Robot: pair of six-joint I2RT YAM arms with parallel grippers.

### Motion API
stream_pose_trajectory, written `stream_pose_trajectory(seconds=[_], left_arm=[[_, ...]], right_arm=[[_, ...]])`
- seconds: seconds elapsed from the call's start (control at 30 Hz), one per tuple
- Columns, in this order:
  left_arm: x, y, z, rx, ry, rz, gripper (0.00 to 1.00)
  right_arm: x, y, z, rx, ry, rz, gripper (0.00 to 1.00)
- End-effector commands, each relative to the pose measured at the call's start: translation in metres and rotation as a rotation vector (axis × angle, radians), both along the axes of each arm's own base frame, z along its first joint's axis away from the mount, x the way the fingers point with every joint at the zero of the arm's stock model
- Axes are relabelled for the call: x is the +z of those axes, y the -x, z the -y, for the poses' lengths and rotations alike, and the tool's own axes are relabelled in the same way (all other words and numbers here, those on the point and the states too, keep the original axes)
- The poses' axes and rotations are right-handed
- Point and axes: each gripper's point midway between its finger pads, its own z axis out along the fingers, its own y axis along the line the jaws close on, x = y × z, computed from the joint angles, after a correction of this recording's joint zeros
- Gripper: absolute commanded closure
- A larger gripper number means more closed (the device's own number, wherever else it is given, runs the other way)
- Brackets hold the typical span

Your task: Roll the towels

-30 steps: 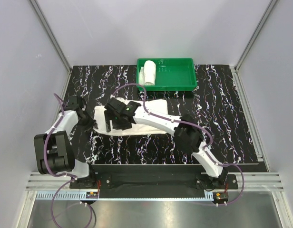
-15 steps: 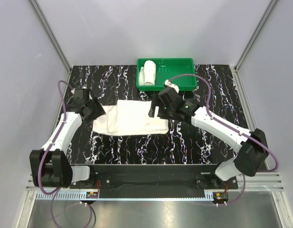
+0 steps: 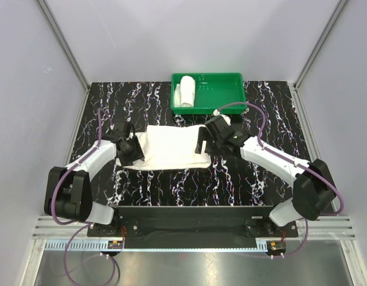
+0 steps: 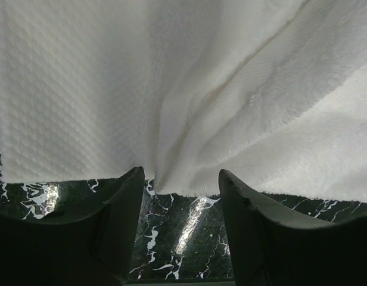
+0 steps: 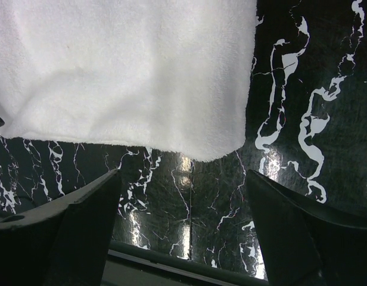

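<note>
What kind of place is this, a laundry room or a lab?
Most likely a robot lab test cell: left arm and right arm bolted at a black marbled table, with plain panels on aluminium framing around it.

No readable text, label, brand, number or sign is showing in any of the views.
</note>
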Motion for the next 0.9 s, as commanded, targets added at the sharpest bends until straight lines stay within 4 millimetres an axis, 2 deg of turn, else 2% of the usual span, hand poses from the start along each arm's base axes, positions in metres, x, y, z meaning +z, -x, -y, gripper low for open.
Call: stream_pose_trajectory(seconds=[0.0, 0.23, 0.37, 0.4, 0.47, 0.5, 0.57, 0.77, 0.83, 0.87], left_arm=[[-0.006, 0.003, 0.000, 0.013, -0.023, 0.003, 0.44], [-0.014, -0.001, 0.008, 0.002, -0.005, 0.010, 0.50], [-0.010, -0.008, 0.010, 0.004, -0.011, 0.029, 0.63], [-0.006, -0.012, 0.010, 0.005, -0.010, 0.038, 0.72], [-0.003, -0.014, 0.012, 0.002, -0.008, 0.041, 0.81], [0.001, -0.016, 0.013, 0.001, -0.006, 0.047, 0.92], [0.007, -0.019, 0.014, -0.002, -0.004, 0.056, 0.99], [0.050, -0.039, 0.023, -0.029, 0.018, 0.152, 1.00], [0.074, -0.050, 0.025, -0.042, 0.018, 0.201, 1.00], [0.094, -0.060, 0.026, -0.043, 0.021, 0.245, 1.00]], right_arm=[[0.001, -0.007, -0.004, 0.005, -0.022, 0.018, 0.09], [-0.008, -0.005, 0.000, 0.003, -0.009, -0.005, 0.10], [-0.013, -0.003, 0.004, -0.001, -0.001, -0.012, 0.10], [-0.012, -0.003, 0.005, -0.002, -0.001, -0.011, 0.10], [-0.014, -0.001, 0.007, -0.003, 0.001, -0.016, 0.10], [-0.015, 0.000, 0.007, -0.004, 0.003, -0.016, 0.10], [-0.017, 0.001, 0.008, -0.005, 0.006, -0.020, 0.10], [-0.022, 0.003, 0.012, -0.009, 0.014, -0.029, 0.10], [-0.023, 0.003, 0.012, -0.012, 0.014, -0.031, 0.10], [-0.022, 0.003, 0.012, -0.010, 0.013, -0.030, 0.10]])
